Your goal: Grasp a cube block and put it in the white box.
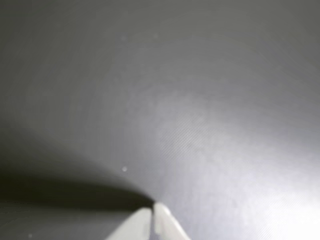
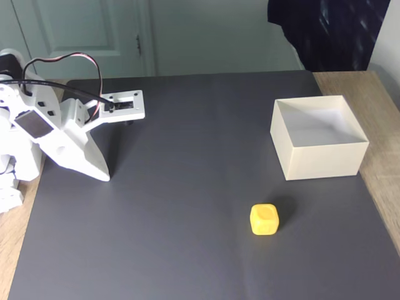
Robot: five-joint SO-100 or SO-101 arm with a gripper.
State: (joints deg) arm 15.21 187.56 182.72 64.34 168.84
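In the fixed view the white arm sits folded at the left edge of the dark grey mat (image 2: 187, 125), its gripper (image 2: 105, 177) pointing down with the tips resting on or just above the mat, well apart from everything the task concerns. The wrist view shows the two pale fingertips (image 1: 161, 212) pressed together with only a thin seam between them, so the gripper (image 1: 152, 209) looks closed and empty, though the picture is soft and a slight gap cannot be ruled out. The cube block (image 2: 264, 219), small, bright yellow and round-edged, sits flat on the mat to the right of the gripper and somewhat nearer the bottom of the fixed view, with open mat all the way between them. The white box (image 2: 300, 159) stands upright and empty beyond the cube, toward the upper right, near it but not touching. The coming move, as I judge it, turns on that rightward and slightly forward reach: the arm must swing across the mat and open its fingers before descending. The cube has no long axis, so any squared approach to two opposite faces should serve.
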